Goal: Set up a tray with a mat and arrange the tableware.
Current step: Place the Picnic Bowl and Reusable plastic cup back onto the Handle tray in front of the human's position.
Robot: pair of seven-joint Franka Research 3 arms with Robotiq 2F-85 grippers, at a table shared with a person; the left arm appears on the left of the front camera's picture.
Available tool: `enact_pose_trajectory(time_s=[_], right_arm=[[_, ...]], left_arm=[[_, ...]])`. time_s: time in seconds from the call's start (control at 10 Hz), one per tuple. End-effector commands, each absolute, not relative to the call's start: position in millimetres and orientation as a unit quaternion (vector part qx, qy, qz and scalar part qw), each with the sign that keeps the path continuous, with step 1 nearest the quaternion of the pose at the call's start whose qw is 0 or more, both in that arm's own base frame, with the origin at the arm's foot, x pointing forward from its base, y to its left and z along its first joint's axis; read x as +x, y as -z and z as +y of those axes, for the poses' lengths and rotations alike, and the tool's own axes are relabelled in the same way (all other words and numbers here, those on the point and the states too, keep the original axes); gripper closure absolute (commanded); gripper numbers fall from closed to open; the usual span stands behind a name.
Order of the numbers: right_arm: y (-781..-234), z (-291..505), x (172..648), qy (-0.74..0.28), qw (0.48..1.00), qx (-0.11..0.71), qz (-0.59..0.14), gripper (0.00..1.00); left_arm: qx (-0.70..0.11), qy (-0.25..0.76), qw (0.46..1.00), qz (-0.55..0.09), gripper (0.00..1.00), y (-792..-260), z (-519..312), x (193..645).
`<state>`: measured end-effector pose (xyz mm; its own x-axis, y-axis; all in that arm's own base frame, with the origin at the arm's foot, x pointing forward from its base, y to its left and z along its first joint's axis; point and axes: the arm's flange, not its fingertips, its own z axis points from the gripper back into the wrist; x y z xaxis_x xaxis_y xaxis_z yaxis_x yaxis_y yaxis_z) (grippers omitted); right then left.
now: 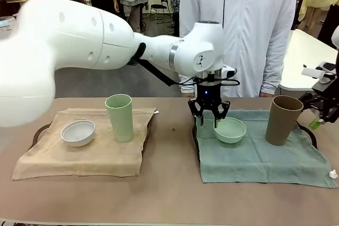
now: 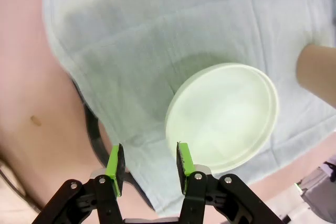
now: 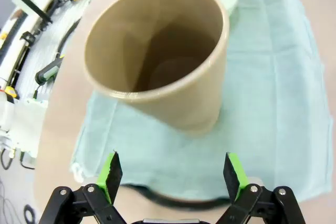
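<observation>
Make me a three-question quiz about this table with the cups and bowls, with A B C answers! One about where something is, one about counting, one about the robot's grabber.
1. Where does the small mint-green bowl sit?
A. on the green cloth
B. on the tan cloth
C. on bare table

2. How many tall cups stand on the table?
A. one
B. two
C. four

3. The right gripper is:
A. squeezing the tall brown cup
B. holding a spoon
C. open

Answers: 1 A, green cloth lies under it. 2 B, the tall pale-green cup and the brown one. 3 C, its fingers stand wide apart, short of the cup.

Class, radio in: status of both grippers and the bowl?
Left gripper half-open at mint-green bowl rim, nothing held. Right gripper open, facing brown cup. Nothing blocking.
</observation>
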<state>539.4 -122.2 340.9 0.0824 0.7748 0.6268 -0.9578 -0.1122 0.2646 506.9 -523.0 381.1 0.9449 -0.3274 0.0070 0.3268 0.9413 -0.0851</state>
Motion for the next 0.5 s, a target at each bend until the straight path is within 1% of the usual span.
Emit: enact_pose_trajectory(time_s=[0.0, 0.2, 0.4], right_arm=[[-356.3, -129.1, 518.8, -0.624, 0.705, 0.322, -0.099, 0.00], [-404.3, -137.3, 488.2, -0.606, 0.739, 0.275, -0.101, 0.00], [-454.0, -133.6, 452.3, -0.553, 0.795, 0.230, -0.097, 0.00]], left_arm=[[-0.025, 0.157, 0.987, -0.029, 0.47, -418.7, -514.5, 490.7], [-0.027, 0.151, 0.986, -0.062, 0.47, -464.3, -502.5, 464.5], [-0.021, 0.133, 0.988, -0.076, 0.47, -502.9, -487.4, 442.2]])
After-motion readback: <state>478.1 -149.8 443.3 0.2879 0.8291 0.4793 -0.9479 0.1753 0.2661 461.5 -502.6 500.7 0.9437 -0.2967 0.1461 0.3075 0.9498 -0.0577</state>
